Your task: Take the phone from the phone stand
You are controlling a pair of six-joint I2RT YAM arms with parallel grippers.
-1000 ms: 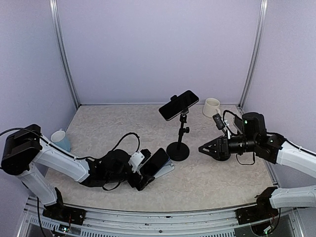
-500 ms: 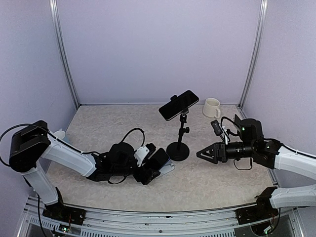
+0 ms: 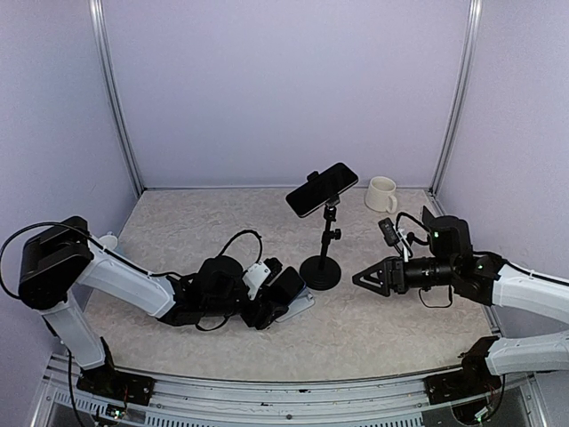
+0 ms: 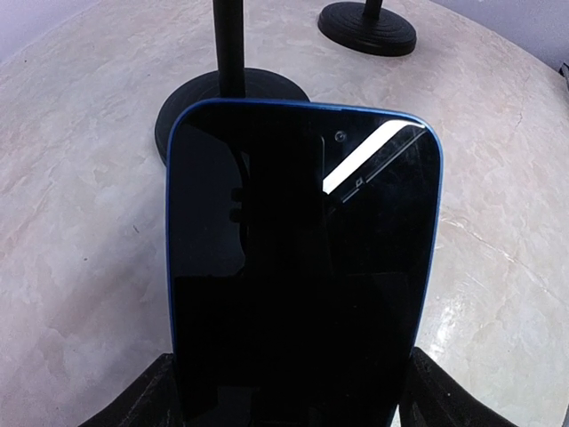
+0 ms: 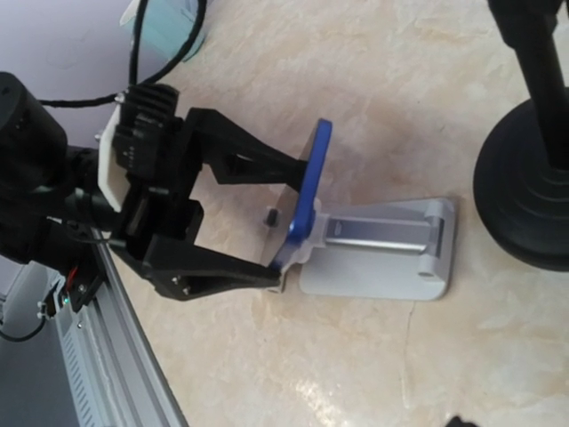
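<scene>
Two jaws of the left gripper [image 5: 289, 221] are set at the opposite long edges of the phone [image 4: 293, 267]; whether they are pressed on it cannot be told. The blue-edged phone is leaned on the phone stand [image 5: 382, 258], its lower end at the stand's front lip. It is judged stiff, fairly light and slippery on its glass face, so the edges are best held. Just beyond the phone stand a black tripod base [image 3: 320, 271] is seen on the bench [image 3: 373, 329]. To the stand's right the right gripper [image 3: 363, 279] is held apart, its jaws unreadable.
</scene>
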